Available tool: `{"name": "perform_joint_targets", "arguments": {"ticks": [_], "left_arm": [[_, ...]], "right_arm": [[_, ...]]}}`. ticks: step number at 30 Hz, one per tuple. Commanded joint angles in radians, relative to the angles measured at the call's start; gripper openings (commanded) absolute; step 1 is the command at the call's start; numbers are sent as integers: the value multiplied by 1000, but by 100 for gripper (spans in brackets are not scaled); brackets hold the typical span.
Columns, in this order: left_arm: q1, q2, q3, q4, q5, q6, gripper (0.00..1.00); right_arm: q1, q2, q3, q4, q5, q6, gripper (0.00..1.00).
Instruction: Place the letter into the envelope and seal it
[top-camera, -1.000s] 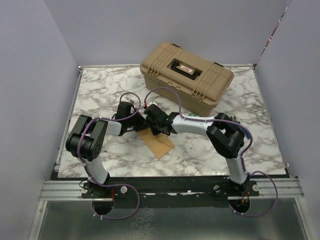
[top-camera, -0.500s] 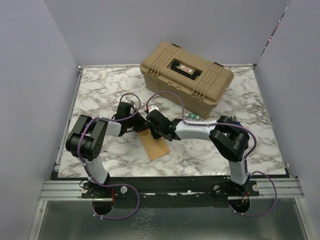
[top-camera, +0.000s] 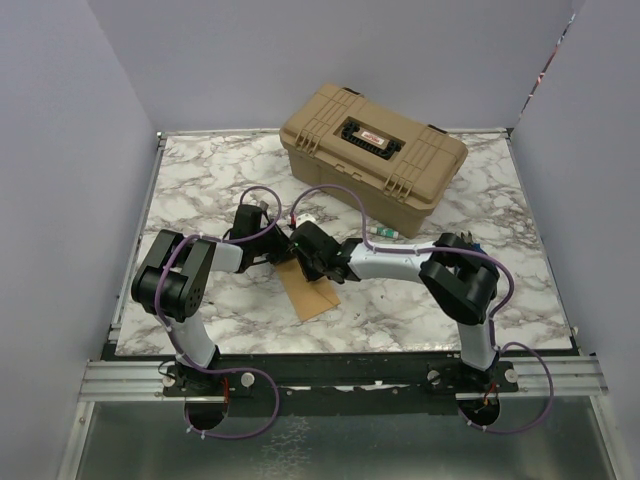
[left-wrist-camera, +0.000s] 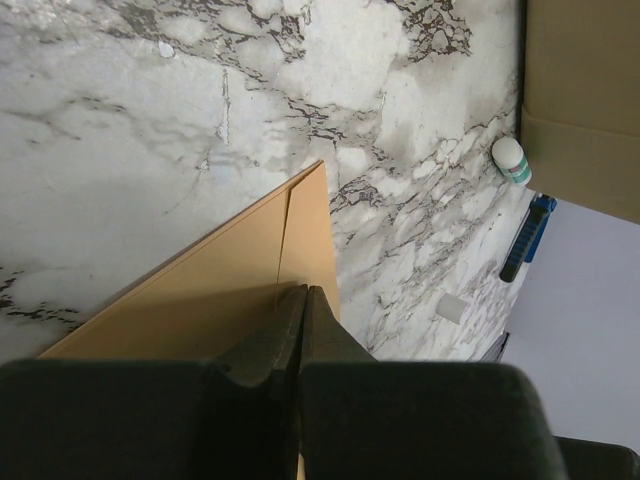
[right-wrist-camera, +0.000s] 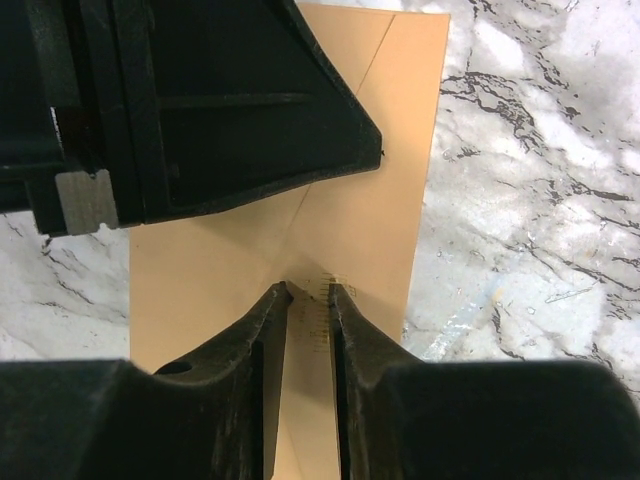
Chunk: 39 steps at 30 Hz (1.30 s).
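Envelope (right-wrist-camera: 372, 205) under R gripper (right-wrist-camera: 309, 291) tips

The white marble-patterned table (top-camera: 200, 190) is carrying a tan hard case (top-camera: 373, 150) at its far side, right of centre. The orange-brown envelope (top-camera: 312, 295) is lying around the middle, nearer the near edge. Close to the case, a small white bottle with a green label (left-wrist-camera: 511, 160), a blue pen-like thing (left-wrist-camera: 527, 238) and a small white piece (left-wrist-camera: 453, 308) are resting on the marble.
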Motion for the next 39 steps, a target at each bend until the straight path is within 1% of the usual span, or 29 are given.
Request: {"name": "perform_joint_targets", "arguments": {"ticks": [1,5,10,18,24,27,30,34,39], "left_arm": [[4,58,-61,-194,-104,57,0],[4,56,-61,-199,-106,61,0],[6,60,-54,-205,-108,67,0],[5,71,-36,-217,-109,77,0],[4,76,-30,-221,-112,80,0],[6,75,-29,-224,-113,82,0],[6,77,-27,-225,-113,85,0],[5,77,-26,-229,-111,88,0],[5,72,-21,-238,-104,93,0]], "right_arm": [[35,119,-47,-253,-77,7,27],[35,125,-65,-252,-117,-6,28],[41,110,-83,-291,-131,-16,28],[43,32,-174,-311,-139,-10,24],[43,2,-212,-329,-123,6,20],[43,-17,-216,-357,-87,37,15],[43,-26,-208,-390,-56,52,13],[43,-51,-203,-425,-48,46,13],[43,-123,-192,-442,-59,31,13]]}}
